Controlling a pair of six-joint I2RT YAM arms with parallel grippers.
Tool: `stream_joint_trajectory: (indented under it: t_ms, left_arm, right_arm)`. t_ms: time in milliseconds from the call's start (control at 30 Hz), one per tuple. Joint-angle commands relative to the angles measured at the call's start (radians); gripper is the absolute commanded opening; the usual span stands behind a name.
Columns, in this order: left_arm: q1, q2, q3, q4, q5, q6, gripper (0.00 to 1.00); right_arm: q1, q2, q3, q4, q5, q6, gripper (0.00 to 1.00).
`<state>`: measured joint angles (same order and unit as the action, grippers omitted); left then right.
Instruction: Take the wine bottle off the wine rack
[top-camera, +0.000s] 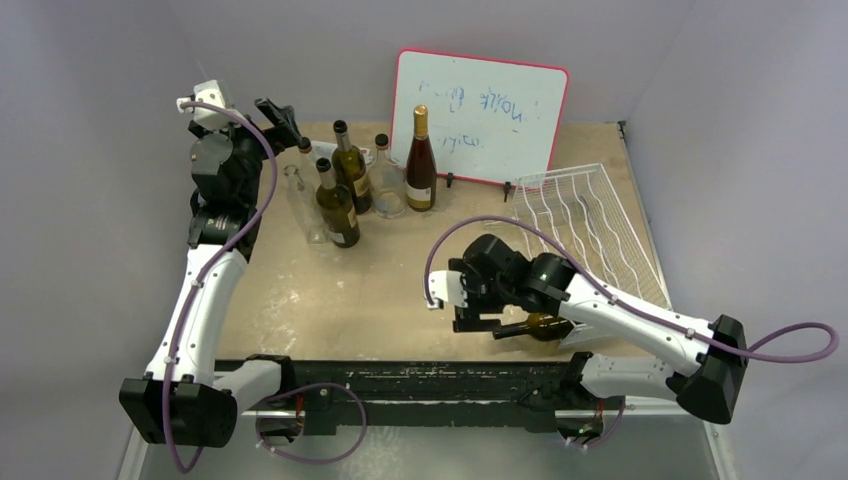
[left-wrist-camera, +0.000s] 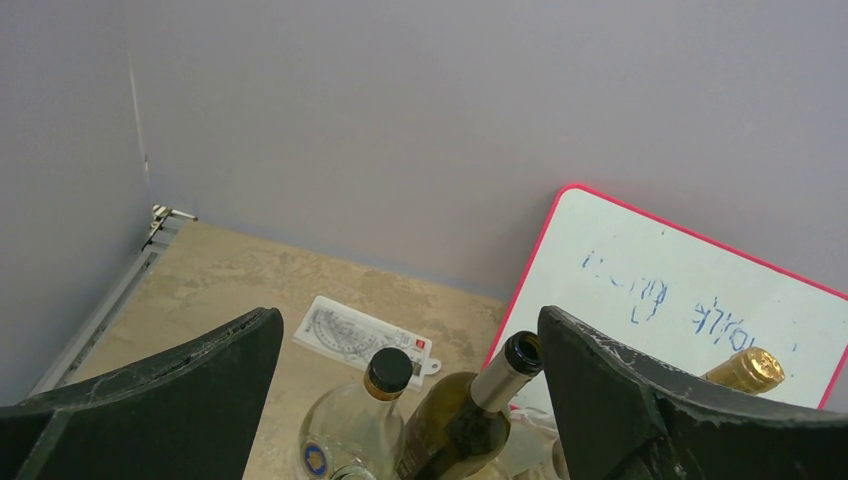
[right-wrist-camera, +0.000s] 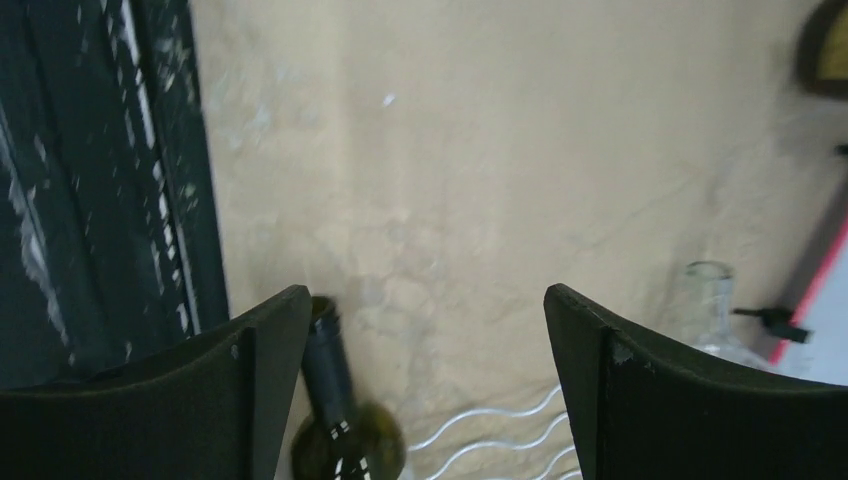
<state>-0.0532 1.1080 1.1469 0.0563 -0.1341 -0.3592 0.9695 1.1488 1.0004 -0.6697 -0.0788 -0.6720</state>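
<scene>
The white wire wine rack (top-camera: 590, 225) lies flat at the right of the table; a few of its wavy wires show in the right wrist view (right-wrist-camera: 500, 432). A dark green wine bottle (top-camera: 535, 325) lies on its side at the rack's near left corner, neck pointing left, partly under my right arm. I cannot tell whether its base touches the rack. My right gripper (top-camera: 478, 320) is open just above the bottle's neck (right-wrist-camera: 328, 368), which sits beside the left finger (right-wrist-camera: 250, 390), not gripped. My left gripper (top-camera: 283, 122) is open and empty, high at the back left.
Several upright bottles (top-camera: 338, 205) stand at the back middle, below my left gripper (left-wrist-camera: 410, 350). A red-framed whiteboard (top-camera: 480, 115) leans on the back wall. A white protractor card (left-wrist-camera: 360, 335) lies behind the bottles. A clear glass bottle (right-wrist-camera: 710, 300) shows ahead of my right gripper (right-wrist-camera: 425, 335).
</scene>
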Motion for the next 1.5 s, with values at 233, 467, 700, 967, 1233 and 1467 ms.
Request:
stream_joint_trajectory:
  t_ms: [233, 467, 700, 967, 1233, 1467]
  left_arm:
    - [-0.004, -0.001, 0.033, 0.027, 0.016, -0.019, 0.99]
    - [-0.005, 0.001, 0.03, 0.032, 0.017, -0.022, 0.98]
    - [-0.008, -0.001, 0.025, 0.036, 0.014, -0.021, 0.99]
    - [-0.012, 0.001, 0.024, 0.038, 0.014, -0.022, 0.99]
    - [-0.011, 0.001, 0.026, 0.037, 0.021, -0.026, 0.99]
    - [-0.013, -0.001, 0.026, 0.039, 0.027, -0.033, 0.99]
  right_arm:
    - [-0.002, -0.021, -0.155, -0.253, -0.027, -0.07, 0.87]
    - [-0.002, 0.123, -0.14, -0.247, 0.041, -0.049, 0.86]
    - [-0.001, 0.265, -0.165, -0.195, 0.154, -0.035, 0.87]
    - [-0.001, 0.355, -0.174, -0.132, 0.186, -0.005, 0.83]
    - [-0.002, 0.364, -0.196, -0.104, 0.185, -0.01, 0.76]
    - [-0.001, 0.371, -0.185, -0.107, 0.144, -0.015, 0.67]
